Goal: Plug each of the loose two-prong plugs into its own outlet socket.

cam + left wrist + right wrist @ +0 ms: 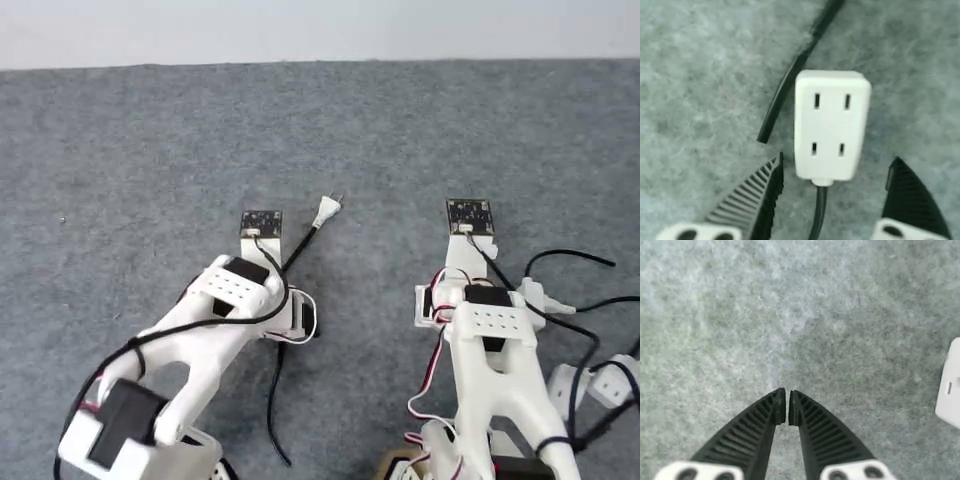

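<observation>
A white outlet block (830,125) with two pairs of slots lies on the grey carpet, its own black cord leaving its near end. My left gripper (836,161) hangs open just above it, one finger on each side of the block's near end, touching nothing. A loose white two-prong plug (328,208) lies beyond the left arm (235,290), and its black cable (275,390) runs back beside that arm. My right gripper (788,392) is shut on nothing over bare carpet. The edge of another white outlet (950,390) lies off to one side of it.
A black cable (790,82) lies on the carpet beside the outlet block. To the right of the right arm (490,320) sit several white plug or outlet pieces (572,385) with looping black cables (570,258). Grey carpet (150,150) stretches to the far wall.
</observation>
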### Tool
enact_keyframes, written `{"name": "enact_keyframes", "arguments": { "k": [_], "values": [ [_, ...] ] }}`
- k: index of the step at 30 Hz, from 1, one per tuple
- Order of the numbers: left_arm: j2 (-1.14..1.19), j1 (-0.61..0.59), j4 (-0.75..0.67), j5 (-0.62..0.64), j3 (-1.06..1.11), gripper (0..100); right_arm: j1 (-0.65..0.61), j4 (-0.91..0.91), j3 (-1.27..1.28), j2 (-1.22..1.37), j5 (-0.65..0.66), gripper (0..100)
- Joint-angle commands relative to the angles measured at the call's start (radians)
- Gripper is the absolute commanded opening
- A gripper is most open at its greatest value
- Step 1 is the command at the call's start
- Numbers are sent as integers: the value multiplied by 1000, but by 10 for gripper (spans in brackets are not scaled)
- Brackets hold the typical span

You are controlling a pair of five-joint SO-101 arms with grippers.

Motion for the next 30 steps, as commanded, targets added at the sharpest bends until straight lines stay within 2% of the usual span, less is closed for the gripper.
{"name": "enact_keyframes", "arguments": {
  "k": [1,6,11,15,20,25,30],
  "values": [
    [-140,3,31,5,16,316,-8,-7,-8,-25,11,21],
    [-379,-54,31,-6,104,316,-8,10,-11,-25,5,21],
    [-511,-173,31,-140,134,316,-12,50,-46,-30,-61,21],
    [-468,-221,28,-203,131,277,-62,99,-155,-25,-110,21],
    [-364,-296,-41,-433,128,109,-165,102,-273,-8,-227,27],
    [-304,-390,-153,-457,128,73,-317,53,-413,143,-293,27],
    [-270,-436,-230,-460,137,73,-375,-19,-621,380,-304,27]
  ]
}}
